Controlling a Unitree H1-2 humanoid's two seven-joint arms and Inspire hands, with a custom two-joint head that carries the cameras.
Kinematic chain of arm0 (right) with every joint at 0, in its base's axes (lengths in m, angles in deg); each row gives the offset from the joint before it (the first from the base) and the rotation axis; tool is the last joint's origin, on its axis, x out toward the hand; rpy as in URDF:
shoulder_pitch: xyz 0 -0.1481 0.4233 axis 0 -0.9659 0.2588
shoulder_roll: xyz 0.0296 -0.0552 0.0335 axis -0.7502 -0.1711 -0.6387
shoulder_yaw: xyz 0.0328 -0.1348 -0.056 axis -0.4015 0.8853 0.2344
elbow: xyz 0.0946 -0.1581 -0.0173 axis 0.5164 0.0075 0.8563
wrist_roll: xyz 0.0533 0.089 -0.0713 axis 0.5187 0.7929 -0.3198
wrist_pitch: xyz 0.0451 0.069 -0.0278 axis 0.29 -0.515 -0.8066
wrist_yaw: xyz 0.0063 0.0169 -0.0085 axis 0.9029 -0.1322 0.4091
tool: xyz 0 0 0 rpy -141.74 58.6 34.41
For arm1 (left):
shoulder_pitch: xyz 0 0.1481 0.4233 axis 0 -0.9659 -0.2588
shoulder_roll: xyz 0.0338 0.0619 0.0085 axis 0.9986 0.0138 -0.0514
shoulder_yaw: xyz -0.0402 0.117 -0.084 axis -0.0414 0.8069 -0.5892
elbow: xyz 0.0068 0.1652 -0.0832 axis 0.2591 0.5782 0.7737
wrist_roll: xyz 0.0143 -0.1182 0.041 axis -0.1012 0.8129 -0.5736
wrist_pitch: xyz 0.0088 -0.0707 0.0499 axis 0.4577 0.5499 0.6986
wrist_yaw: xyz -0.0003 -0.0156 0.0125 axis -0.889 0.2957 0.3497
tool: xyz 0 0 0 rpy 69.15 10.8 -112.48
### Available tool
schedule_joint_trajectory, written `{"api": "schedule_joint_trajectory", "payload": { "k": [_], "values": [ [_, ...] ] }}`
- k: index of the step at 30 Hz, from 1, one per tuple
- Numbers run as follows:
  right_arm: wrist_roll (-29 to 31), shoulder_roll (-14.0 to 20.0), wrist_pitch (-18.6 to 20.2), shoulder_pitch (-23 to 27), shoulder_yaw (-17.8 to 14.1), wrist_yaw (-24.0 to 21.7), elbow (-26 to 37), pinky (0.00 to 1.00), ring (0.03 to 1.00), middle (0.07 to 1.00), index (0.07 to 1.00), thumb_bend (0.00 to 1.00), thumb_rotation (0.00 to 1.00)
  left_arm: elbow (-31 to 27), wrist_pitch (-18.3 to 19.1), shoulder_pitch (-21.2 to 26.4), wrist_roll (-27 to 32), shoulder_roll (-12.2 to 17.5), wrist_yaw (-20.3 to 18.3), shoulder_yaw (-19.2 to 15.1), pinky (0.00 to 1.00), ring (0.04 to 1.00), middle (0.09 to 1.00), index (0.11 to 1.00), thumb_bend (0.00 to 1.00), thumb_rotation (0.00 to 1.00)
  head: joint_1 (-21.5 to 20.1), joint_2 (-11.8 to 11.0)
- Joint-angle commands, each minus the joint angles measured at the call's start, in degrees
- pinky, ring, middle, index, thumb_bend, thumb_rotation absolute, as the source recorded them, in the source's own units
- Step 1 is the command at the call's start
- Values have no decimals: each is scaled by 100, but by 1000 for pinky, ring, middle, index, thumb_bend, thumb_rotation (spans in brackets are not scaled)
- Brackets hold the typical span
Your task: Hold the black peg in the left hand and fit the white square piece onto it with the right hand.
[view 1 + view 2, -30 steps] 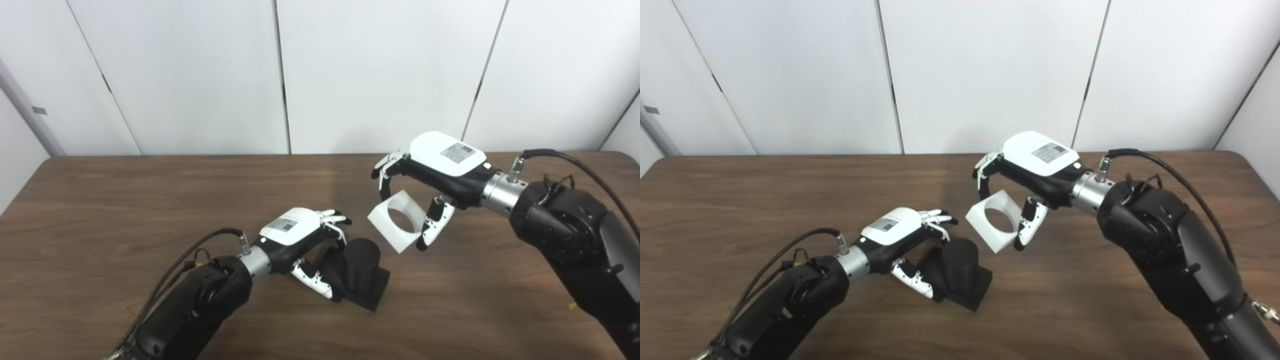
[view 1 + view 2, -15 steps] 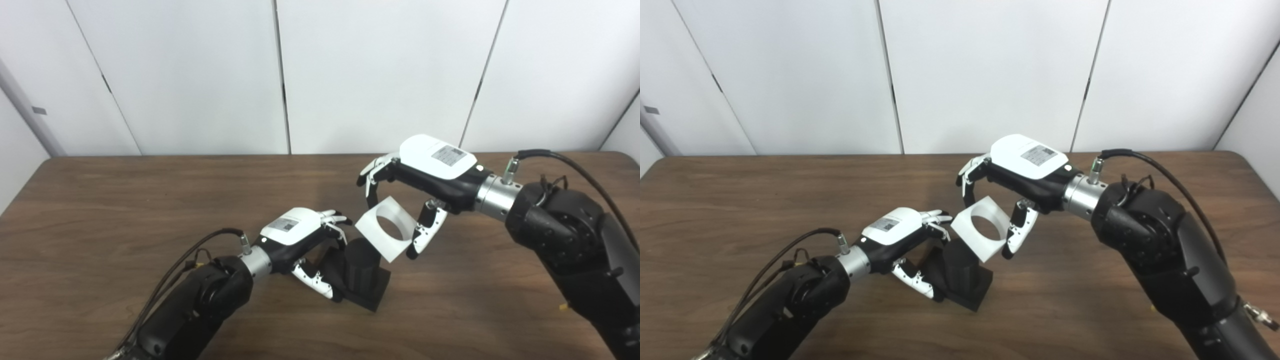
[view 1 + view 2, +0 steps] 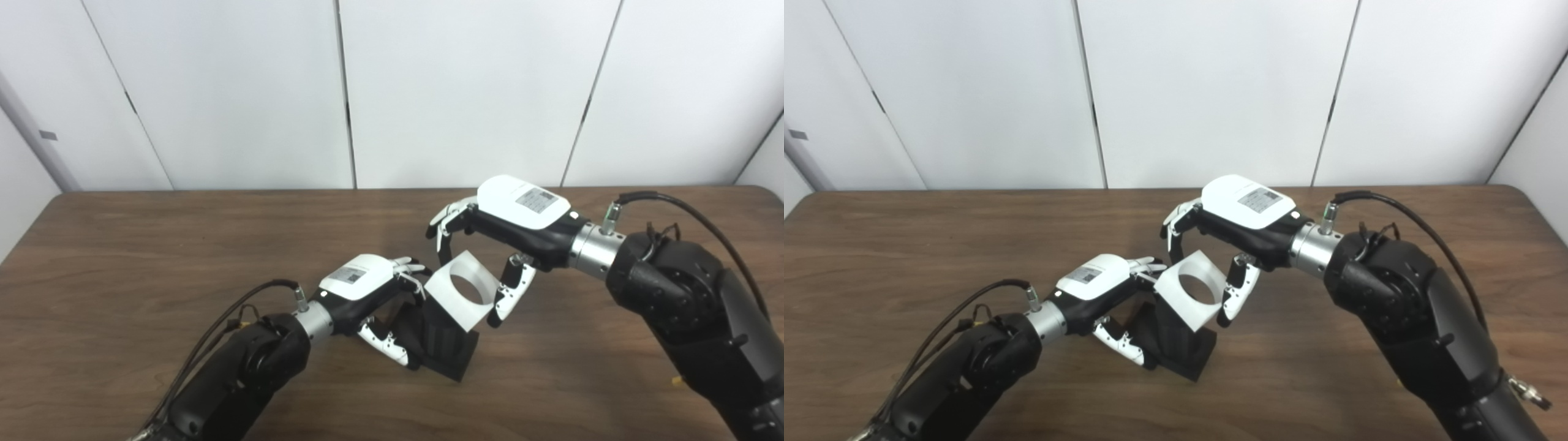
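1. The right hand [image 3: 511, 236] has its fingers [image 3: 505, 294] pinching the white square piece [image 3: 459, 297] by its edges, round hole facing the cameras.
2. The left hand [image 3: 367, 288] has its fingers [image 3: 383, 340] wrapped around the black peg [image 3: 444, 346], whose base rests on the bench [image 3: 122, 257].
3. The piece hangs over the peg's top, hiding it; seating is not yet visible.
4. Step in hand: fitting. The next move likely calls for centring the hole, levelling the piece, then pressing down.
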Motion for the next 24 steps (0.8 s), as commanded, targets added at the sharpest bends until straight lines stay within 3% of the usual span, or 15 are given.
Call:
{"api": "schedule_joint_trajectory", "payload": {
  "k": [1,24],
  "values": [
    [28,-8,-1,149,-48,88,32,607,735,750,478,516,136,101,155,-48,-232,70,-277,121,929,966,919,494,523,66,1,7],
    [-25,-199,-88,-15,61,202,-455,623,730,751,479,516,133,-10,273,-42,-279,42,-352,168,928,968,922,494,523,65,11,43]
  ]
}}
